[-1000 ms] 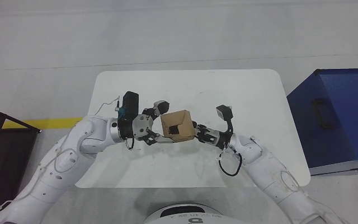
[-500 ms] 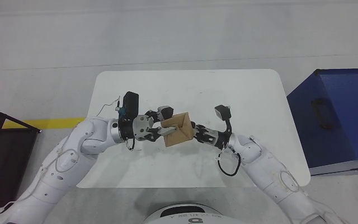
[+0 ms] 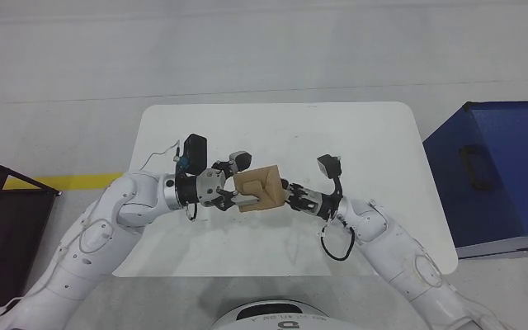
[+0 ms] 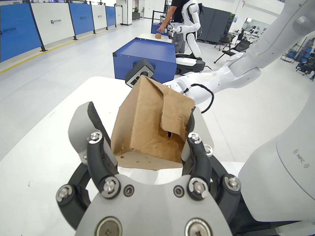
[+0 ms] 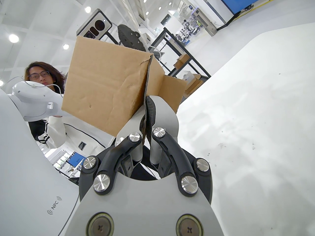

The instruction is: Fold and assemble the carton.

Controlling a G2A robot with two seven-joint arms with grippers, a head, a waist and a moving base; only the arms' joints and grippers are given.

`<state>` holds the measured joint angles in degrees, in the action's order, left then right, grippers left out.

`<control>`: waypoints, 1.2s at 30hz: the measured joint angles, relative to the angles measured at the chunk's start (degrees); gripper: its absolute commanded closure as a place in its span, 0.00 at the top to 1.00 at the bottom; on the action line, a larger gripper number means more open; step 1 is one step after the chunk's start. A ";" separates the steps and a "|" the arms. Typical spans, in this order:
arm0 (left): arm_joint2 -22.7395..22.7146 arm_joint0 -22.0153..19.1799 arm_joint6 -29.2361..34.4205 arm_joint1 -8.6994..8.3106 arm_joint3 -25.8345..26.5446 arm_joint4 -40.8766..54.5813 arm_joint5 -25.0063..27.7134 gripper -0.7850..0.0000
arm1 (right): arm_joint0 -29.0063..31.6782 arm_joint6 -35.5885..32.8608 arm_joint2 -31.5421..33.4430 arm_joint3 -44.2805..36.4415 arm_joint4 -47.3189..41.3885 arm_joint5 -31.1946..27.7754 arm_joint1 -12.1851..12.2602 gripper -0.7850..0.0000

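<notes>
Carton (image 3: 258, 190) sits between my two end effectors, over the middle of the surface (image 3: 363, 140). It's tilted with one corner up and looks clear of the surface. It's nearly a cube, so no clear long axis; if anything it runs from one end effector to the other.

Right end effector (image 5: 147, 106) is clamped on a carton edge, pads pinching the cardboard at a corner seam. A plain closed wall faces that wrist camera.

Left end effector (image 4: 142, 114) is spread wide, with the carton's flap end between its fingers.

The left wrist view adds what the top view lacks: flaps half tucked with a ragged gap between them, and one flap against a finger (image 4: 191, 126). Can't tell whether the other finger presses the wall. Carton underside is hidden.
</notes>
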<state>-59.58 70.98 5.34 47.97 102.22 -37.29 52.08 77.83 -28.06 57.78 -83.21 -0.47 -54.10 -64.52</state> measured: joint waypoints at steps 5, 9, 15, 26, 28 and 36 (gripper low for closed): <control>-0.85 0.46 1.47 0.04 0.35 1.38 -1.34 1.00 | 1.23 1.79 1.72 -2.57 4.81 -1.79 0.27 0.00; -1.54 1.06 2.93 0.04 0.93 2.38 -2.43 1.00 | 2.85 4.95 3.81 -5.18 11.62 -2.02 0.40 0.00; -1.93 1.62 4.65 0.14 1.61 3.44 -3.73 1.00 | 5.17 10.31 5.87 -8.68 20.78 -1.12 0.32 0.00; -1.93 1.61 4.62 0.14 1.60 3.42 -3.72 1.00 | 6.00 14.32 6.26 -8.82 23.45 -2.59 0.26 0.00; -1.93 1.61 4.62 0.14 1.60 3.42 -3.72 1.00 | 5.73 14.60 6.22 -8.30 23.10 -2.78 0.25 0.00; -3.13 2.68 5.74 0.15 2.43 2.21 -5.83 1.00 | 5.34 15.59 6.52 -6.96 22.11 -3.76 0.33 0.00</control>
<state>-62.71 73.66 11.08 48.11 104.65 -35.08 46.24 83.17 -12.47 64.29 -90.17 21.64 -57.86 -64.19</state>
